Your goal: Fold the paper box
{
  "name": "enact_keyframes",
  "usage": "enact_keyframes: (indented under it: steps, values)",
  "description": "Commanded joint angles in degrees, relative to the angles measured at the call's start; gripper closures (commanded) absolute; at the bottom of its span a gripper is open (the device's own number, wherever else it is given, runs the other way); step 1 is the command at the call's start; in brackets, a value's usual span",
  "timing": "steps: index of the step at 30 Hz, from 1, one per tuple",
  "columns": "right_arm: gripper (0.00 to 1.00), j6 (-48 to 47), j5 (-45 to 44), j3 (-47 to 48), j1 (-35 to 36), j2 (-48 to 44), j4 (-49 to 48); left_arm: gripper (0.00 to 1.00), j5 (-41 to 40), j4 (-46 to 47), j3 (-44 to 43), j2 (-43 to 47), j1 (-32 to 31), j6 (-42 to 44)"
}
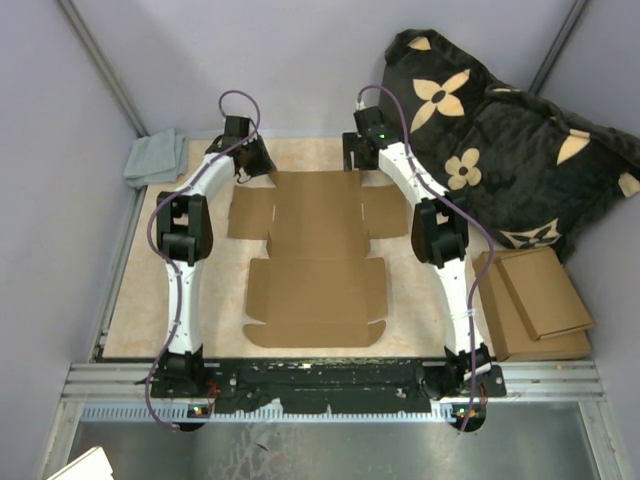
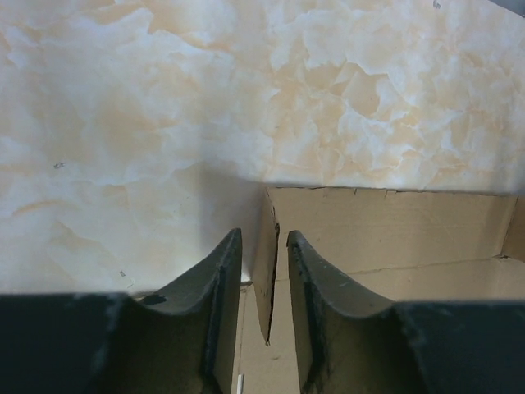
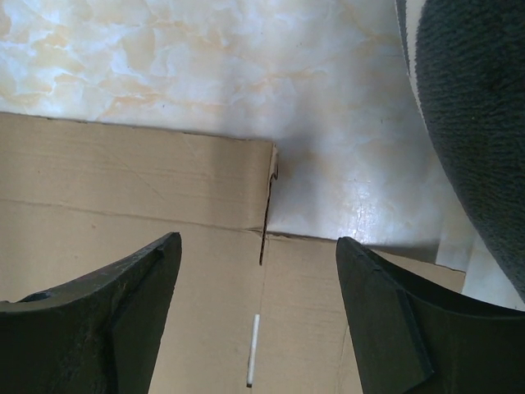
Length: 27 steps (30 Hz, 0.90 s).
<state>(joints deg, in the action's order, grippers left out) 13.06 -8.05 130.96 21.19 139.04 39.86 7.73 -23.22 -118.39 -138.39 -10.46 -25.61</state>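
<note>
The paper box [image 1: 315, 260] lies as a flat brown die-cut sheet in the middle of the table, with side flaps spread out. My left gripper [image 1: 252, 162] is at the sheet's far left corner. In the left wrist view its fingers [image 2: 221, 279] stand close together around a raised flap edge of the box [image 2: 267, 271], and the gripper [image 2: 264, 235] is closing on that flap. My right gripper [image 1: 358, 155] hovers over the far right corner. In the right wrist view it [image 3: 258, 240] is wide open and empty above the cardboard [image 3: 123, 205], near a slit between the flaps.
A black pillow with tan flowers [image 1: 510, 130] lies at the back right, close to the right arm. A stack of flat brown cardboard pieces [image 1: 535, 300] sits at the right edge. A grey cloth [image 1: 155, 158] lies at the back left. The tabletop [image 1: 150, 290] is marbled beige.
</note>
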Motion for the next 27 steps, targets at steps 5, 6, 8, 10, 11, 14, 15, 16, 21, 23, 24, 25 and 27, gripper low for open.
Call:
enact_keyframes:
  steps: [5, 6, 8, 10, 11, 14, 15, 16, 21, 23, 24, 25, 27]
  values:
    - [0.23, -0.69, 1.11, 2.10, -0.45, -1.77, 1.30, 1.00, 2.09, -0.23, -1.80, -1.15, 0.19, 1.37]
    - [0.23, -0.55, 1.18, 1.97, -0.47, -2.07, 1.55, 1.00, 2.43, 0.07, -1.26, -0.45, 0.18, 1.61]
    - [0.23, -0.29, 1.53, 1.28, -0.45, -3.04, 2.01, 1.00, 2.89, 1.68, 1.48, 2.82, 0.18, 2.56]
    - [0.23, 0.28, 1.99, 0.21, -0.45, -4.65, 2.19, 1.00, 2.76, 4.81, 6.14, 7.21, 0.10, 3.31]
    - [0.23, 0.55, 2.41, -0.49, -0.45, -5.62, 2.09, 1.00, 2.44, 7.29, 8.68, 9.80, 0.09, 3.54]
    - [0.24, 1.14, 3.48, -3.33, -0.45, -9.19, 1.84, 1.00, 1.95, 12.74, 16.03, 17.45, 0.02, 4.15]
    - [0.25, 1.17, 3.87, -4.44, -0.45, -10.60, 1.82, 1.00, 2.14, 14.23, 18.37, 19.88, -0.04, 4.42]
    - [0.25, 1.11, 4.17, -5.50, -0.45, -12.04, 2.01, 1.00, 2.33, 15.86, 20.63, 22.44, -0.15, 4.62]
    - [0.29, 0.43, 6.24, -12.66, -0.44, -21.31, 3.57, 1.00, 3.16, 23.64, 32.64, 34.17, -1.13, 5.91]
    - [0.30, -0.20, 7.06, -16.91, -0.36, -25.79, 3.56, 1.00, 2.94, 26.11, 37.94, 38.45, -2.19, 7.24]
    - [0.30, -0.55, 7.15, -18.85, -0.28, -27.94, 3.73, 1.00, 2.70, 27.04, 40.16, 40.55, -2.66, 8.21]
    - [0.30, -0.92, 7.26, -21.40, -0.20, -30.44, 3.94, 1.00, 2.35, 27.81, 42.21, 42.99, -3.24, 9.64]
    - [0.30, -1.63, 7.56, -24.94, -0.06, -35.22, 4.45, 1.00, 1.92, 29.43, 46.06, 46.91, -4.24, 11.54]
